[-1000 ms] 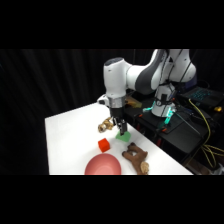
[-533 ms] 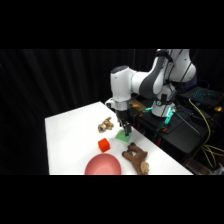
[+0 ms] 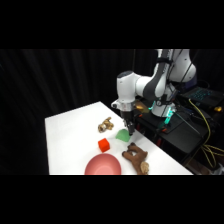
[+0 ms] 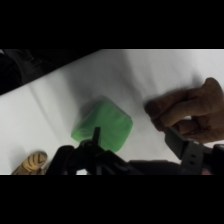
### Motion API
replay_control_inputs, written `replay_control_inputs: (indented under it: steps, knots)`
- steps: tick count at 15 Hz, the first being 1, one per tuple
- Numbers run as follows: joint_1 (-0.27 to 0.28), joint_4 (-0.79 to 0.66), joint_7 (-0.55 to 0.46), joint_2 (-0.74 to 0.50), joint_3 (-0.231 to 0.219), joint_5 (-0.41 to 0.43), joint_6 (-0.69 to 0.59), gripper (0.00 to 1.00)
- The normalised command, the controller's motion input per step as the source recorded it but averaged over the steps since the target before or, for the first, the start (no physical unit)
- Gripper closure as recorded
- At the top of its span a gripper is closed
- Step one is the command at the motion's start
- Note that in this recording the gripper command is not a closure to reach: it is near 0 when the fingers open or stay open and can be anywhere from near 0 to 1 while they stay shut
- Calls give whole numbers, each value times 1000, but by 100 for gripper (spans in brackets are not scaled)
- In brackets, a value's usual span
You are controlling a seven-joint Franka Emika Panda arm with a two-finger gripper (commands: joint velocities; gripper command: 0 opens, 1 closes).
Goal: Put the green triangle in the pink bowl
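The green triangle lies on the white table, right of the middle. My gripper has come down close over it and stands open; nothing is held. In the wrist view one dark finger shows in front of the block and the other finger is far to the right. The pink bowl sits at the table's near edge, partly cut off by the picture's bottom, and barely shows in the wrist view.
A small red-orange block lies between the green triangle and the bowl. A brown figure lies close beside the green block. A small tan figure sits further back. Dark equipment with cables stands past the table's right edge.
The arm has swung from above the tan figure toward the table's right side and lowered, so the gripper now hangs right at the green triangle. The objects have not moved.
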Motion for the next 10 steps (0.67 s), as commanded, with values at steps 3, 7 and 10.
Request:
replay_control_inputs:
  steps: [3,7,10]
  knots:
    - [-108,40,-287,234,-19,189,265,0]
    - [-167,238,-378,390,-18,139,175,0]
    - [-162,352,-355,425,88,166,67,0]
